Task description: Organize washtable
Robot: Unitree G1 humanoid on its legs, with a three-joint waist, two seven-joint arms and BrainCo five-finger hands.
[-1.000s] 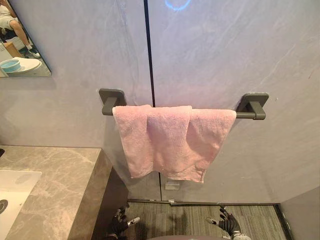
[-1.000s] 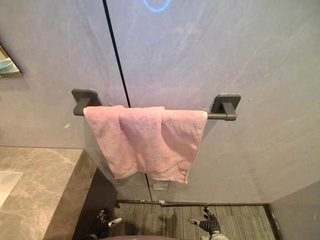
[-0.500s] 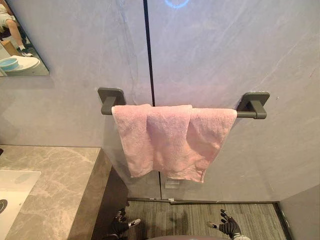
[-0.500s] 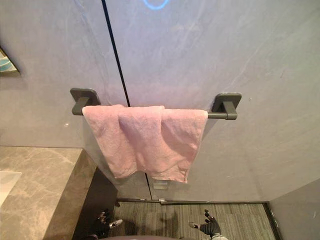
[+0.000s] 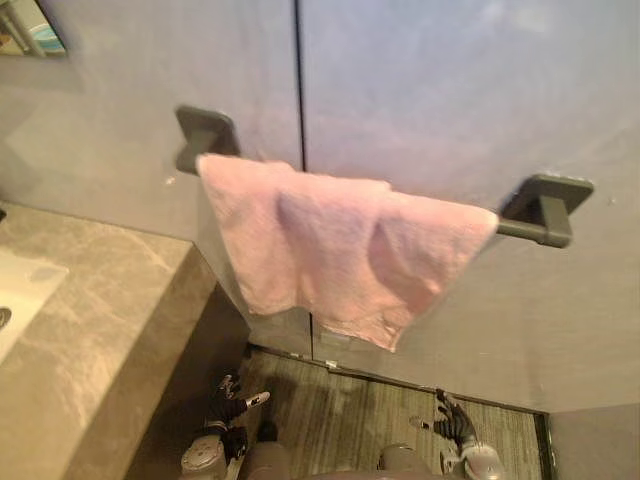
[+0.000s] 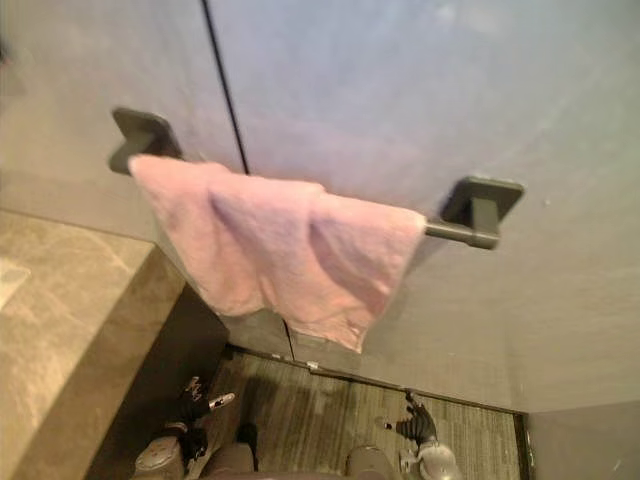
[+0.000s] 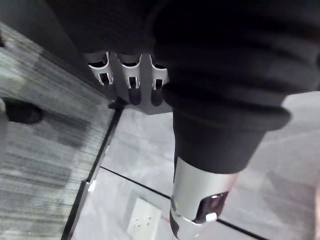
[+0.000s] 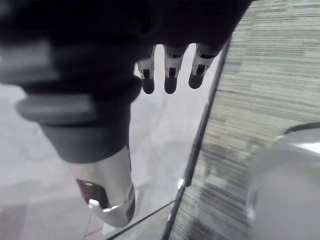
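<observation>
A pink towel (image 5: 330, 250) hangs folded over a dark grey bar (image 5: 520, 228) fixed to the grey wall, bunched toward the bar's left end. The marble washtable (image 5: 90, 340) stands to its left, with a white sink (image 5: 18, 298) at the edge of view. My left hand (image 5: 228, 402) hangs low by the washtable's side, near the floor, with relaxed fingers (image 7: 131, 82) and nothing in it. Low at the right, my right hand (image 5: 452, 425) is open too, its fingers (image 8: 170, 75) straight and empty. Both hands are far below the towel.
A mirror corner (image 5: 32, 26) shows at the upper left. A dark seam (image 5: 300, 90) runs down the wall behind the towel. Striped grey floor (image 5: 350, 420) lies below, meeting the wall at a dark strip.
The camera has tilted and shifted, so the bar now slants in view. The towel still hangs as before. Both hands stay low and open.
</observation>
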